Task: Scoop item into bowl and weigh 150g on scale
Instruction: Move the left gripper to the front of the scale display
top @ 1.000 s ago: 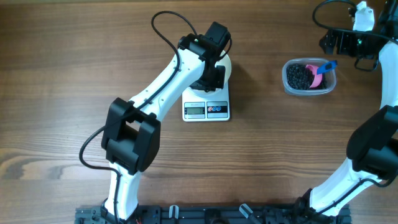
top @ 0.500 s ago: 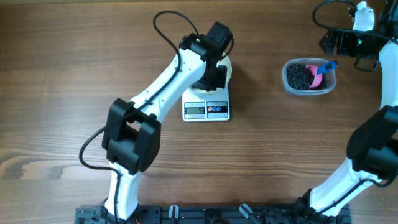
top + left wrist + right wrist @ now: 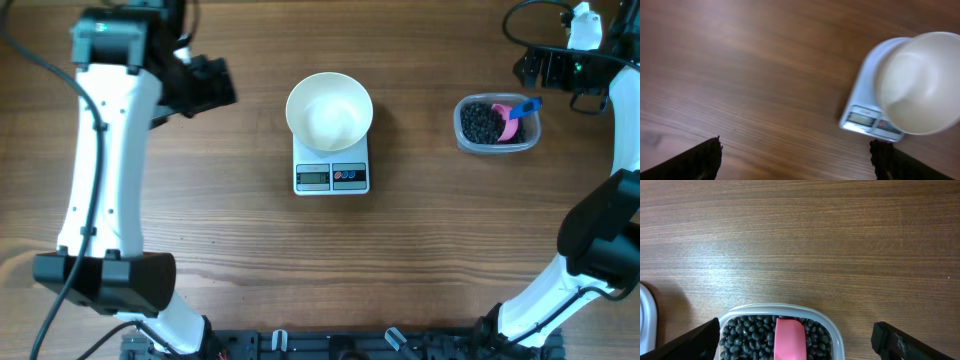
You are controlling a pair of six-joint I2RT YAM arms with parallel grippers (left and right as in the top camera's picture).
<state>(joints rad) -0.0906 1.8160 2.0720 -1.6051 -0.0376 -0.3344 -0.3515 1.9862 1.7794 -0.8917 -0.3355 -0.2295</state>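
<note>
The empty white bowl (image 3: 329,110) stands on the white scale (image 3: 332,176) at mid-table; the left wrist view shows the bowl (image 3: 922,82) and the scale (image 3: 862,118) at its right. My left gripper (image 3: 213,85) hangs open well to their left, nothing between its fingers (image 3: 700,160). The black beans (image 3: 481,122) fill a clear tub (image 3: 464,135) at the right, with a pink scoop (image 3: 513,122) lying in them. My right gripper (image 3: 540,66) is open just behind the tub. In its wrist view the beans (image 3: 745,332) and scoop (image 3: 789,337) lie below the gripper (image 3: 796,328).
Bare wooden tabletop (image 3: 450,250) surrounds the scale and tub. The left arm's white links (image 3: 100,180) run down the left side and the right arm's (image 3: 610,200) down the right edge. A white edge (image 3: 645,317) shows at the right wrist view's left border.
The left arm has swung from over the bowl to the far left. Its gripper has gone from shut to open, and the bowl now stands uncovered on the scale. The right arm has not moved.
</note>
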